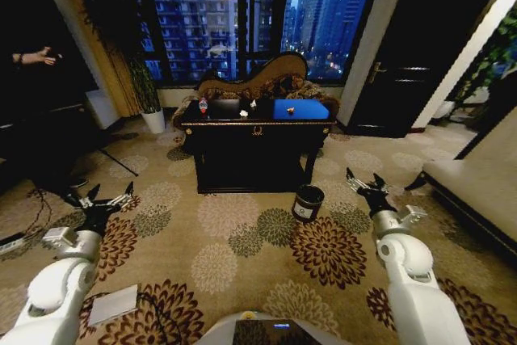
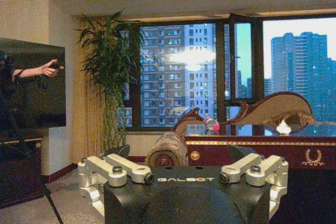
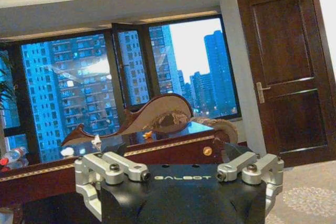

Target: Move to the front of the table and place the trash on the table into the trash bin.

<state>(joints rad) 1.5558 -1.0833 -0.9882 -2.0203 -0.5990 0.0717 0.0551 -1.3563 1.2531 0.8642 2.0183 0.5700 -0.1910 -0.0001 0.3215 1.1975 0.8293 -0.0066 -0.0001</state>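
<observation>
The black table (image 1: 257, 131) with gold trim and a blue top panel stands across the carpet, some way ahead of me. On its top are a small bottle (image 1: 203, 106) with a red label and two white paper wads (image 1: 244, 113) (image 1: 253, 104). The black trash bin (image 1: 308, 203) sits on the floor at the table's front right. My left gripper (image 1: 98, 197) and right gripper (image 1: 365, 181) hang open and empty over the carpet, well short of the table. The left wrist view shows the bottle (image 2: 211, 125) and a wad (image 2: 283, 127); the right wrist view shows the bottle (image 3: 10, 156) and a wad (image 3: 96, 141).
A patterned brown sofa (image 1: 258, 78) stands behind the table against the windows. A potted plant (image 1: 147, 90) is at the back left, a dark door (image 1: 404, 62) at the back right. A pale bench (image 1: 477, 187) lines the right side. Cables and a white sheet (image 1: 113, 305) lie on the left floor.
</observation>
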